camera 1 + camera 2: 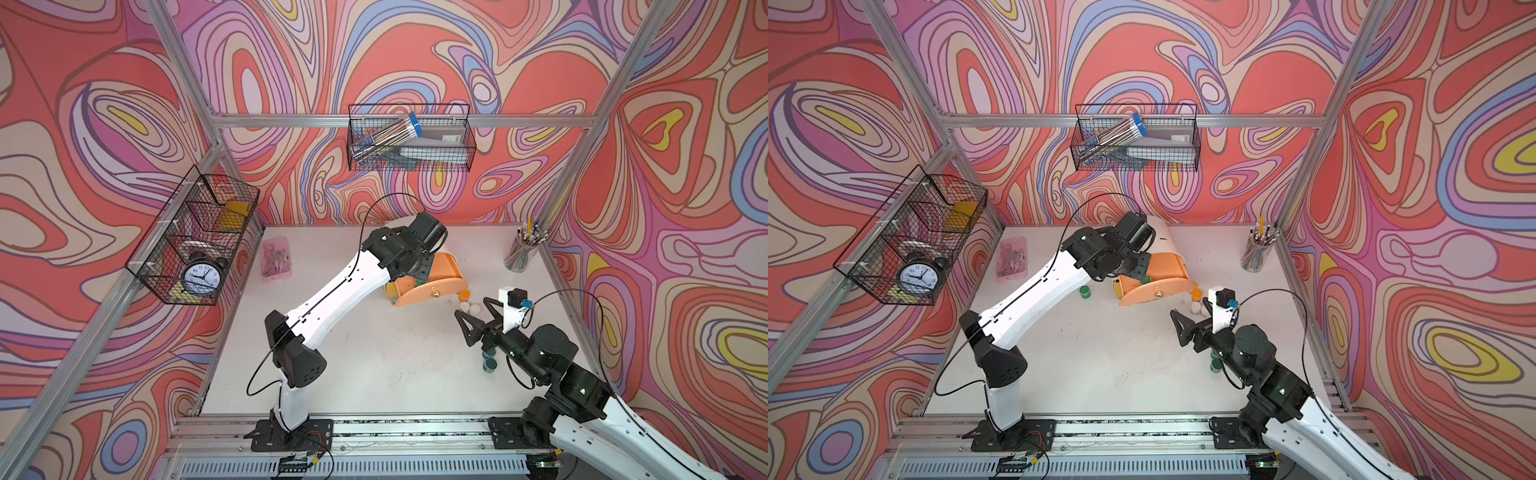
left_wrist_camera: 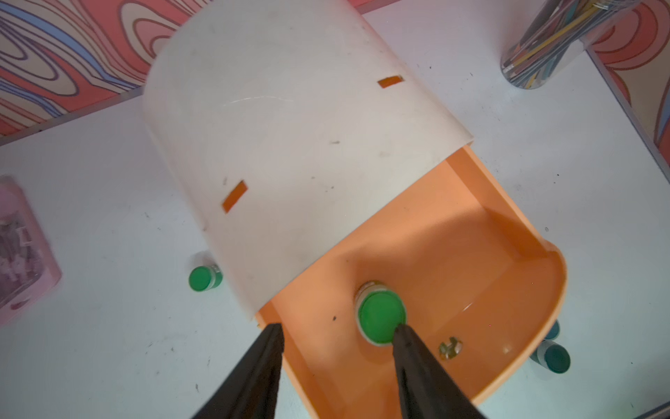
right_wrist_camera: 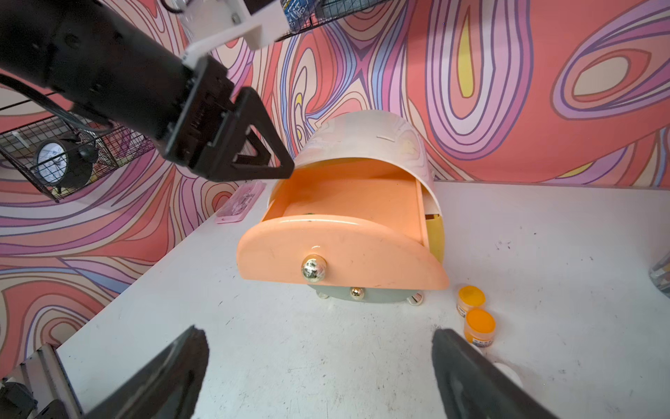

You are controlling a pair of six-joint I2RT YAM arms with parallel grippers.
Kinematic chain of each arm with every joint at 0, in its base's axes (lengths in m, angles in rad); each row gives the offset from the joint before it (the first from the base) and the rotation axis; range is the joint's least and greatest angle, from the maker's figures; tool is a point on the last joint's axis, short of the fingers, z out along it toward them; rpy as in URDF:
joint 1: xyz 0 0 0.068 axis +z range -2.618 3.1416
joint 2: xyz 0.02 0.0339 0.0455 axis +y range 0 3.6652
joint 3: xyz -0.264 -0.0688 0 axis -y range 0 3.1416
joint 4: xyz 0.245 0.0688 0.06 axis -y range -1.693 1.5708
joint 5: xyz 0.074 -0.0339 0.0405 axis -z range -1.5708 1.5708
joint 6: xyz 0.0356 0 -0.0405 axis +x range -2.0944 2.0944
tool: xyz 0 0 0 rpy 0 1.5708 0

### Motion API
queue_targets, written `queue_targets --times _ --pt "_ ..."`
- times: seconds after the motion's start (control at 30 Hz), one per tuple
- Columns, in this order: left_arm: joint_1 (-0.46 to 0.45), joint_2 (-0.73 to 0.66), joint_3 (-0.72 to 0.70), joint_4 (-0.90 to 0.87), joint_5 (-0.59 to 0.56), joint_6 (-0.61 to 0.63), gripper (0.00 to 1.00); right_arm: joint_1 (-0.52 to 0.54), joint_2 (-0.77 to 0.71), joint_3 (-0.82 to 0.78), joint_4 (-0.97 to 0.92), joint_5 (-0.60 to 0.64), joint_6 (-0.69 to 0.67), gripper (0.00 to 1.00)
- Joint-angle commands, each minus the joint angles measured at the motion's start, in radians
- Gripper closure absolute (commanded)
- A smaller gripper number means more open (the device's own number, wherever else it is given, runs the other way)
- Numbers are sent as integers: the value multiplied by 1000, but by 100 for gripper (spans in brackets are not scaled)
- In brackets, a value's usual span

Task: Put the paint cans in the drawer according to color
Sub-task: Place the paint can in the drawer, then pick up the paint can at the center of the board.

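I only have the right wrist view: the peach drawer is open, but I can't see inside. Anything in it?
Observer: Yes, one green can stands upright in the peach drawer.
Operator: Is it gripped?
Observer: No. The left pincer is open over the drawer; the can rests on the drawer floor.
Operator: Where is its twin?
Observer: The second green can stands on the table beside the chest, outside your view.
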State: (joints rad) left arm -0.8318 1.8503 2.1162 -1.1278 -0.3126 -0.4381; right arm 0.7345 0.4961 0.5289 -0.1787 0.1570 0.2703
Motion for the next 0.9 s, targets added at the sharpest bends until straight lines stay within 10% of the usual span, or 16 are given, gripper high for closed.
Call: queue_targets --times 0.0,0.33,0.47,0.87 --pt "47 -137 -104 7 -130 -19 34 5 18 0 2 -50 -11 2" --pt "417 -356 -716 344 145 -107 22 6 17 1 3 -59 -9 2" --pt "472 -222 -740 405 291 -68 23 6 27 3 4 -63 -11 2" --pt "501 106 -643 442 248 -48 25 5 17 -5 6 -50 -14 2"
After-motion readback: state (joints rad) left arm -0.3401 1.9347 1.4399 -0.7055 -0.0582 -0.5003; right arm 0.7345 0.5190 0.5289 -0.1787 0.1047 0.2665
